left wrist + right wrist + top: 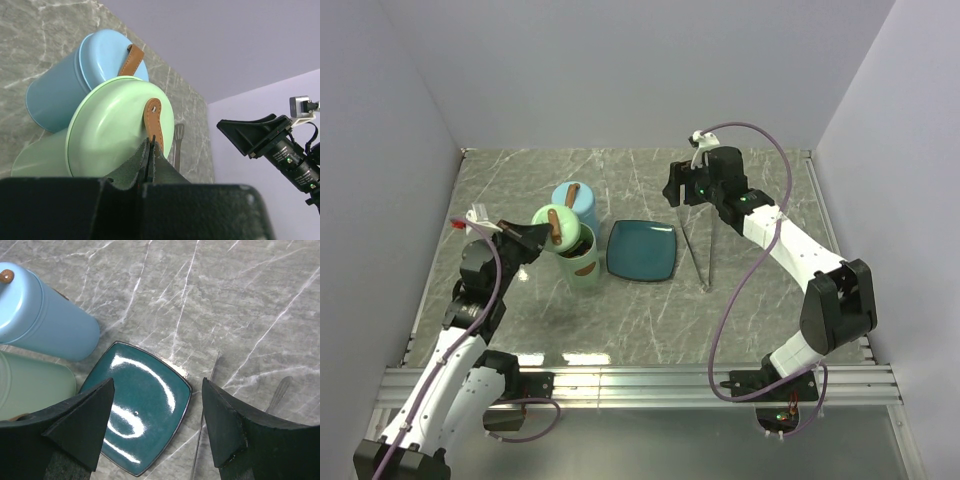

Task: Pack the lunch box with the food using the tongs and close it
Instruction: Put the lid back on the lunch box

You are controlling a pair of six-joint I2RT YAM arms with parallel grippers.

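Marble tabletop [620, 320], plain walls [620, 70]; left hand [150, 146] clamped on green lid strap [153, 116], right hand [157, 407] apart.

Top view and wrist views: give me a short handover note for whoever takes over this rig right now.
Left pincer: shut on the brown strap of the green lid, holding it tilted at the green tin's mouth.
Right pincer: open, empty, above the plate.
Tongs: flat on the table, right of the plate.
Blue tin: lid on.
Done: no food visible outside; plate bare.
Left: seat the green lid; tin contents can't be seen.
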